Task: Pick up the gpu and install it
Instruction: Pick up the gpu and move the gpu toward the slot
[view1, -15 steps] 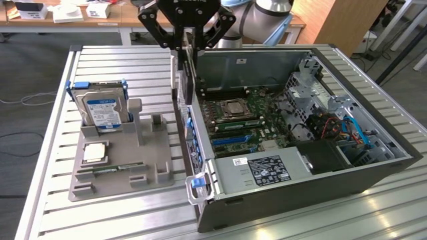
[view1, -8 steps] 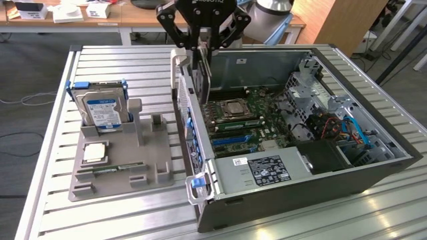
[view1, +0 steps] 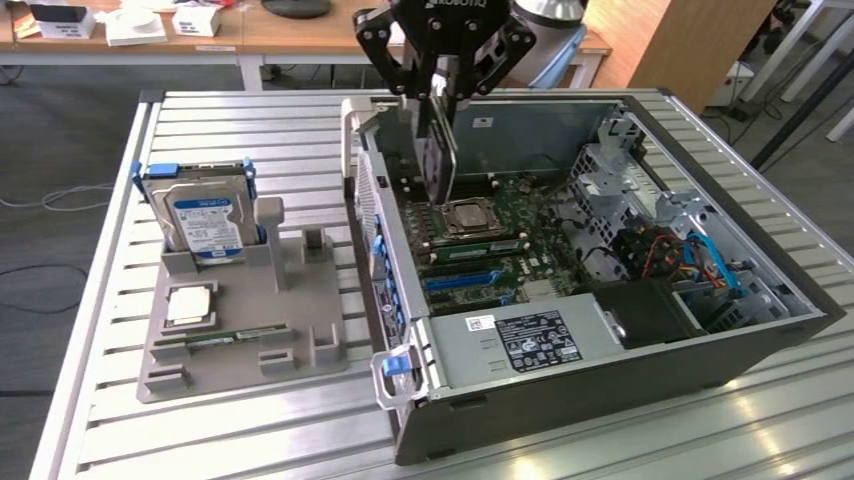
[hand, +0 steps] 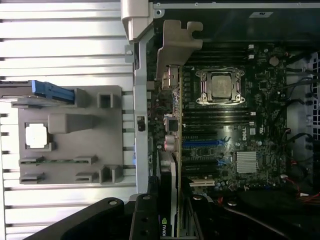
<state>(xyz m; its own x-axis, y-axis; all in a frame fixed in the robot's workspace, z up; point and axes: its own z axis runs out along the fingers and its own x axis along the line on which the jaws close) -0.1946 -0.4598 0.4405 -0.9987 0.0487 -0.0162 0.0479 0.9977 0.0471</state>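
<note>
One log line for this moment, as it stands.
gripper: shut on gpu | gpu: edge-on, over open computer case | hard drive: in grey holder

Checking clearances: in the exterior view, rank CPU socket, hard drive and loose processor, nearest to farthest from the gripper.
From the gripper, holding the gpu:
1. CPU socket, in the case below it.
2. Hard drive, upright in the tray, exterior view's left.
3. Loose processor, flat on that tray, nearer the camera.

You have the black two-fingered gripper (view1: 443, 92) clamped on the thin dark rectangular gpu card (view1: 437, 155), held upright over the green motherboard (view1: 514, 270) inside the open black computer case (view1: 641, 385), close to its wall on the exterior view's left.
</note>
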